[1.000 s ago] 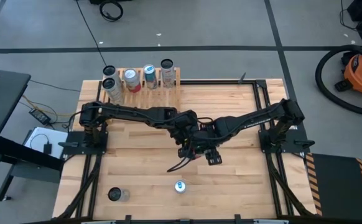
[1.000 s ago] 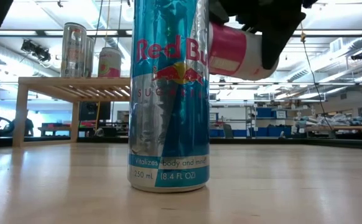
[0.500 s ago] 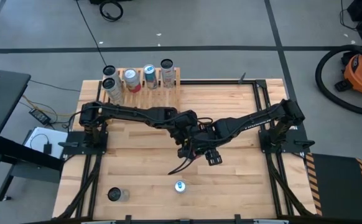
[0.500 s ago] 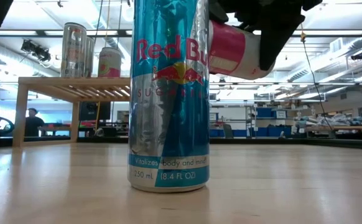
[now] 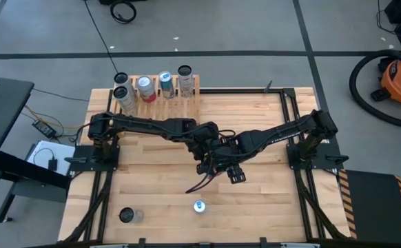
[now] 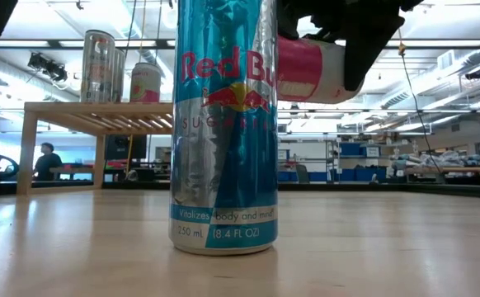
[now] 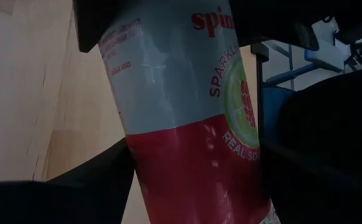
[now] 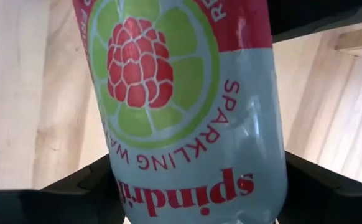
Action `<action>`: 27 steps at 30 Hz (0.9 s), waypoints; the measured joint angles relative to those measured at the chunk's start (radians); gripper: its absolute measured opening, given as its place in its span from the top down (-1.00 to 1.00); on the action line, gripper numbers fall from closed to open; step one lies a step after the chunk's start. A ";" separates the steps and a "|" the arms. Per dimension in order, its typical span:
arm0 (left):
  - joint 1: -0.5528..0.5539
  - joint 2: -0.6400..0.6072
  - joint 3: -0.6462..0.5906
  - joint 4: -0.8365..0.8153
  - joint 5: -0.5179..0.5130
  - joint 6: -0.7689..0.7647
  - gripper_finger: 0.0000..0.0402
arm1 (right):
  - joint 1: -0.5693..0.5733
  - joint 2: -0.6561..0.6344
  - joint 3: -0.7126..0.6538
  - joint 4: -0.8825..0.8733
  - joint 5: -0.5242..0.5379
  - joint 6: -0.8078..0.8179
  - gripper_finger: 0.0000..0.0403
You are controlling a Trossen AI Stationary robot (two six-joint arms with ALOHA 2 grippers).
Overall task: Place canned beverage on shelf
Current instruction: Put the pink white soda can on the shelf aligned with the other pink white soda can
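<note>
A Spindrift can, red at one end and pale grey at the other (image 6: pixel 312 69), hangs above the middle of the table between both grippers. My left gripper (image 7: pixel 193 180) is shut on its red end and my right gripper (image 8: pixel 199 186) on its pale end. In the high view the two grippers meet at the table's middle (image 5: pixel 218 155) and hide the can. The slatted wooden shelf (image 5: pixel 165 100) stands at the far left edge, with several cans upright on it. It also shows in the low view (image 6: pixel 100 115). My left gripper pinches the can's red end (image 7: pixel 187 168) between its two fingers (image 7: pixel 94 180), which lie across the can. The can is lifted clear of the table and lies about level. My right gripper pinches the can's pale end (image 8: pixel 199 180) between its two fingers (image 8: pixel 81 183), across the can, from the side opposite the left gripper. The can is clear of the table.
A blue and silver Red Bull can (image 5: pixel 199 206) stands upright near the table's near edge, close to the low camera (image 6: pixel 223 124). Another can (image 5: pixel 127 215) stands at the near left corner. A person (image 6: pixel 49 161) is in the room far behind the table.
The held can has hardly moved. Both grippers stay on it at the table's middle.
</note>
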 joint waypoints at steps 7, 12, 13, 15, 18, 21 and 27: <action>-0.002 0.000 0.000 -0.001 0.015 0.007 -0.51 | 0.000 -0.001 0.000 0.002 -0.054 0.000 -0.62; -0.002 0.000 0.000 0.002 0.017 0.019 -0.51 | 0.000 -0.001 0.000 0.002 -0.059 0.002 -0.63; -0.002 0.000 0.000 0.003 0.017 0.024 -0.51 | 0.000 -0.001 0.000 0.002 -0.060 0.002 -0.63; -0.002 0.000 0.000 0.004 0.018 0.028 -0.51 | 0.000 -0.001 0.000 0.004 -0.062 0.003 -0.63; -0.002 0.000 0.000 0.001 0.026 0.029 -0.50 | 0.000 -0.001 0.000 0.016 -0.068 0.003 -0.62; -0.002 0.000 0.000 -0.001 0.046 0.028 -0.50 | 0.000 -0.001 0.000 0.030 -0.071 -0.003 -0.62; -0.009 0.000 0.000 -0.014 0.078 0.025 -0.55 | 0.002 0.000 -0.002 0.082 -0.081 -0.012 -0.62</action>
